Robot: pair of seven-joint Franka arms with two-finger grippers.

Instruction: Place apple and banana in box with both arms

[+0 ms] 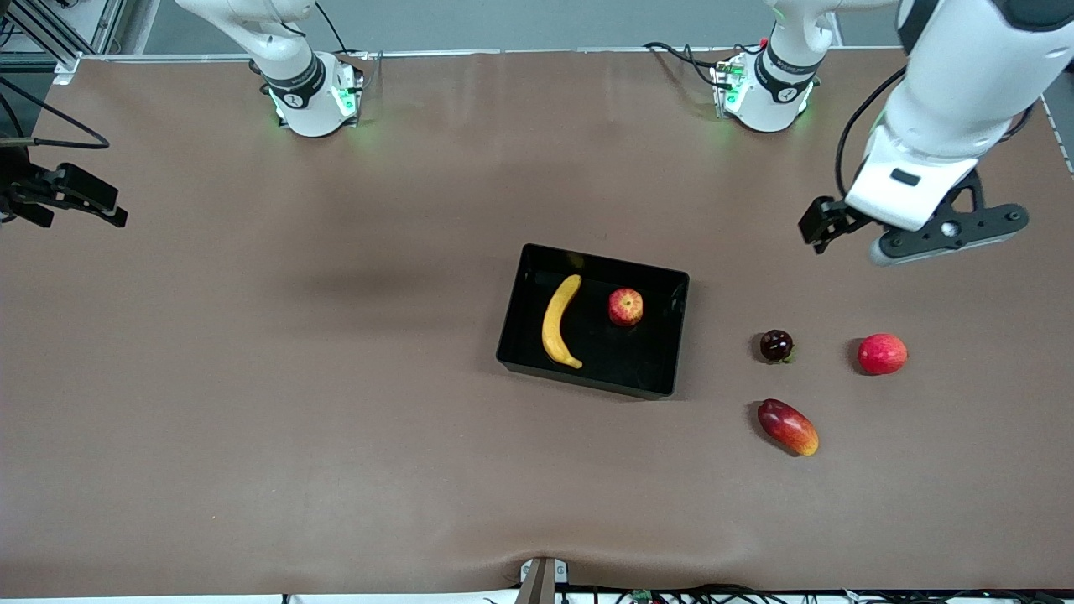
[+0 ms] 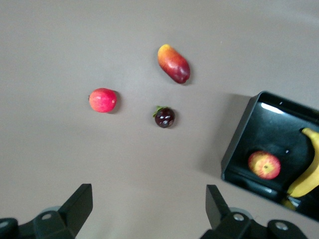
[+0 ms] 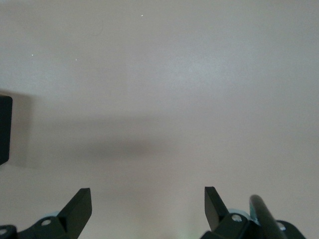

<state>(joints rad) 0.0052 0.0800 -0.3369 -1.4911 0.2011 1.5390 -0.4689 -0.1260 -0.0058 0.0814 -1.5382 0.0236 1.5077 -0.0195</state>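
Banana [image 1: 560, 321] and apple [image 1: 626, 306] are lying in the box [image 1: 663, 277]. Left end effector [image 2: 149, 211] and right end effector [image 3: 148, 209] are hovering wide open, empty, over bare surface [image 1: 252, 377] at their own ends. Any careless retreat sweeping low risks nudging the box.

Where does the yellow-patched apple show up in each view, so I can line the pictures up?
Front view: the apple lies in the box, beside the banana, toward the left arm's end.
Left wrist view: the apple lies in the box, beside the banana.
Right wrist view: not in it.
Shared landmark: the box; probably the dark edge in the right wrist view.
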